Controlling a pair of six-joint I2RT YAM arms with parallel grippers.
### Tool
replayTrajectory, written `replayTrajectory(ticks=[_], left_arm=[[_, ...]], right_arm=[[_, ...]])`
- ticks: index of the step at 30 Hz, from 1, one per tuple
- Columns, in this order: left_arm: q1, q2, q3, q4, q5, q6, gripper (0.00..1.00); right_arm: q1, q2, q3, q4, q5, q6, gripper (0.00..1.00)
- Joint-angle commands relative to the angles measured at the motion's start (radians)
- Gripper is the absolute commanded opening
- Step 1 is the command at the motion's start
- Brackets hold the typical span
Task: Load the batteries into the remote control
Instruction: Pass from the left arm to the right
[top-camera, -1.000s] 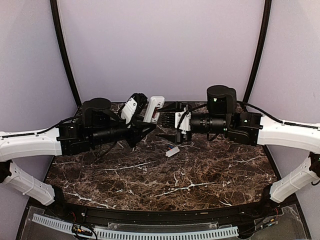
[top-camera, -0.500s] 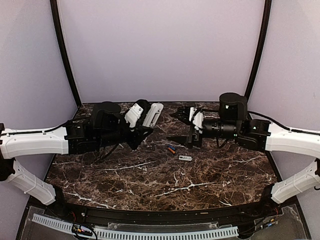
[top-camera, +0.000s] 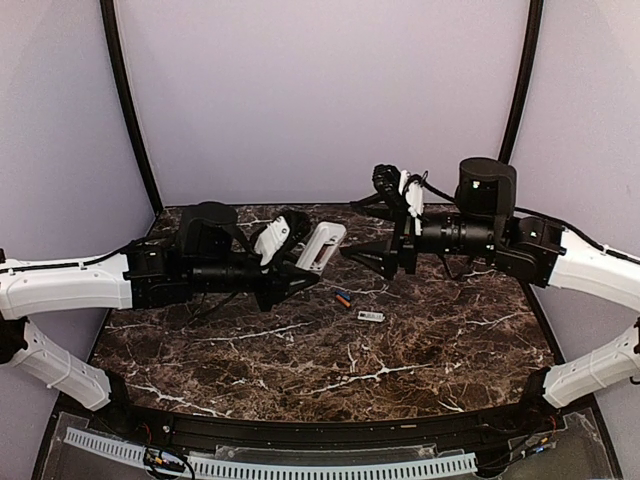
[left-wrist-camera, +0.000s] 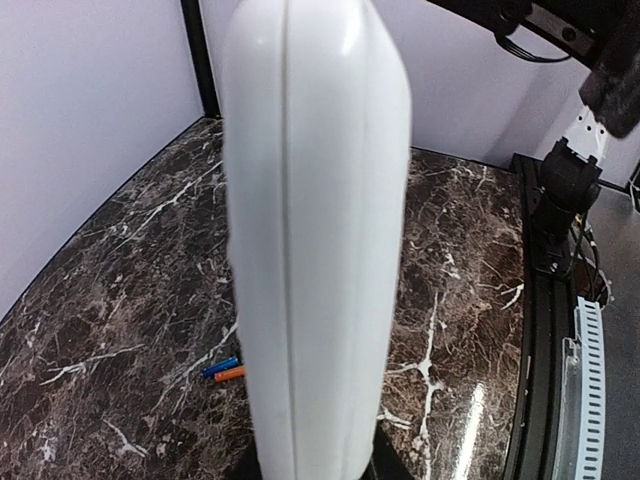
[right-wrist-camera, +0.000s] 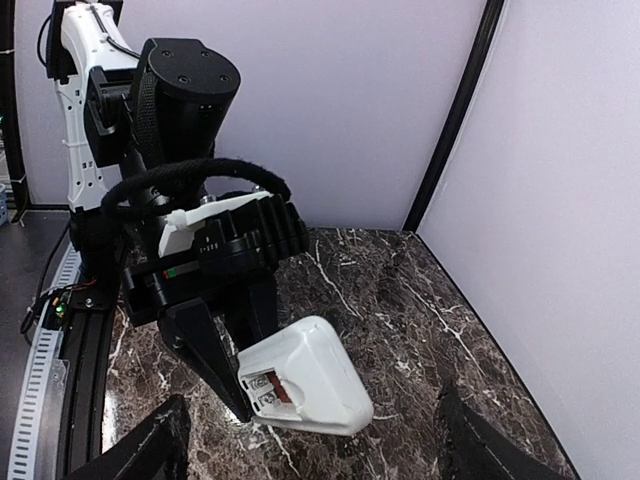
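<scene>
Nearest to my bases, the dark marble table (top-camera: 300, 370) lies under both arms. A little farther in, a small flat grey cover piece (top-camera: 371, 316) rests on the stone. Just beyond it and to its left are the batteries (top-camera: 342, 298), one orange and one blue. They lie side by side on the table, close to the cover piece but apart from it, and neither of my grippers touches them.

Above and behind them, my left gripper (top-camera: 300, 262) is clamped on one end of the white remote control (top-camera: 322, 247). It holds the remote control off the table and tilted, with the free end rising toward my right side. My left wrist camera sees its narrow edge filling the view. My right wrist camera sees an open recess in the remote control beside my left fingers (right-wrist-camera: 215, 350), but what is inside is too small to tell.

Past the remote control's free end, my right gripper (top-camera: 362, 230) hangs with its jaws spread wide and nothing between them, near the remote control but not touching it. The lilac wall (top-camera: 320, 100) closes the back.
</scene>
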Motion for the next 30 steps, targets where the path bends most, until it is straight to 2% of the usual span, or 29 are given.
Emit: replayTrajectory(ticks=[1, 10, 15, 30], left_arm=[[0.001, -0.039, 0.002, -0.037, 0.138, 0.053, 0.00], [0.001, -0.013, 0.014, -0.103, 0.199, 0.094, 0.00], [0.000, -0.010, 0.013, -0.106, 0.212, 0.098, 0.00], [0.002, -0.018, 0.011, -0.100, 0.224, 0.097, 0.00]], right_arm=[[-0.003, 0.022, 0.052, -0.090, -0.082, 0.045, 0.79], [-0.004, 0.124, 0.137, -0.183, -0.226, 0.032, 0.63], [-0.004, 0.168, 0.158, -0.193, -0.302, 0.035, 0.43], [-0.004, 0.205, 0.193, -0.297, -0.356, 0.008, 0.08]])
